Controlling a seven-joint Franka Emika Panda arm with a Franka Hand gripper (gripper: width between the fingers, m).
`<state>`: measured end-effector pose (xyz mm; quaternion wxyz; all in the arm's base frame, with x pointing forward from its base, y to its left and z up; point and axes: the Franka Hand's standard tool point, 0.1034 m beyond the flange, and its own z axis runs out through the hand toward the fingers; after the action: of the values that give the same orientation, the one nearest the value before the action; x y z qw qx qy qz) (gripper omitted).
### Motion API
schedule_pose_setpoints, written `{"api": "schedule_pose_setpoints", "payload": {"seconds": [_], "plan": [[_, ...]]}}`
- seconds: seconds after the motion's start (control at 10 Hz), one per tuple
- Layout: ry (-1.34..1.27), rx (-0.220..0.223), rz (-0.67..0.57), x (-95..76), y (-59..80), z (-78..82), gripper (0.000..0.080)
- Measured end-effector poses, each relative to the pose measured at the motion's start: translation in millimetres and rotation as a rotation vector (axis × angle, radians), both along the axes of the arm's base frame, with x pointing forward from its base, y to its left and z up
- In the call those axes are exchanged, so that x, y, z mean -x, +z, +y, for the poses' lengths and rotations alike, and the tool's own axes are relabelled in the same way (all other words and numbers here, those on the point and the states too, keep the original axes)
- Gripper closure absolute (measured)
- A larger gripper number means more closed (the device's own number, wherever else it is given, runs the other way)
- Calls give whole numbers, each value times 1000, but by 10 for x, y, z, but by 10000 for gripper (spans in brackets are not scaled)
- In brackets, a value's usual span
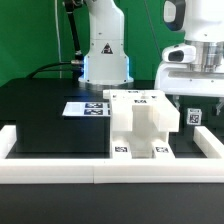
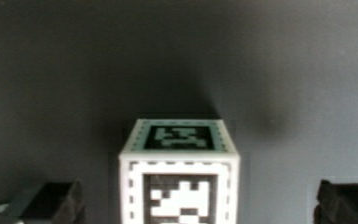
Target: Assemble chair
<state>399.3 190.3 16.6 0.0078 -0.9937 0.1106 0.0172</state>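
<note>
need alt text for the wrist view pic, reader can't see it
A white chair part with black-and-white marker tags on two visible faces stands on the dark table. The open tool hangs over it, one dark finger showing at each side of the part, neither touching it.

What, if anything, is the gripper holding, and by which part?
Nothing is held. The gripper is open, and its fingers stand on either side of a small white tagged block, with a clear gap on each side.
</note>
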Motion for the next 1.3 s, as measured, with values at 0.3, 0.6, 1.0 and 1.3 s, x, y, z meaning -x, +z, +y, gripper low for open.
{"api": "schedule_pose_setpoints", "payload": {"seconds": [0.3, 0.6, 1.0, 1.3], "plan": [[2, 3, 3, -11, -31, -29, 239], [2, 3, 3, -12, -30, -28, 443], [2, 3, 2, -21, -25, -39, 512], [45, -19, 6, -161, 330, -245, 512]]}}
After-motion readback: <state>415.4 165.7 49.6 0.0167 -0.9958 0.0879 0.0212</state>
